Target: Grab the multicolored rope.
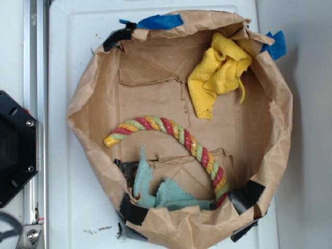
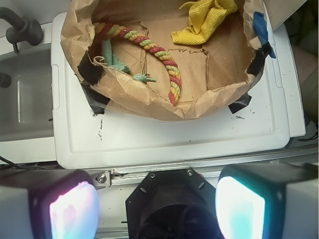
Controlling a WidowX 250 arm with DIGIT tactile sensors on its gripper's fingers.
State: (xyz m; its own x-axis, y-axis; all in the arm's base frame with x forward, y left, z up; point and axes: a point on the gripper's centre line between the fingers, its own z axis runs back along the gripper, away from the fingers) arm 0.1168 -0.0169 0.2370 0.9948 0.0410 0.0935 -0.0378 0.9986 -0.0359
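— What does the wrist view add?
— Only it shows the gripper (image 2: 157, 204): jaws apart, holding nothing, well short of the paper-lined bin (image 1: 282, 124).
— And inside the bin?
— The multicolored rope (image 1: 179, 136) arcs across the floor, its far end beside the teal cloth (image 1: 161, 193). The yellow cloth (image 1: 218, 72) lies apart at the opposite wall.

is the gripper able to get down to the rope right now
Probably yes. The rope lies exposed on the floor of the paper bin, only its lower end beside the teal cloth. The gripper is open, back outside the bin, so it must clear the wall.
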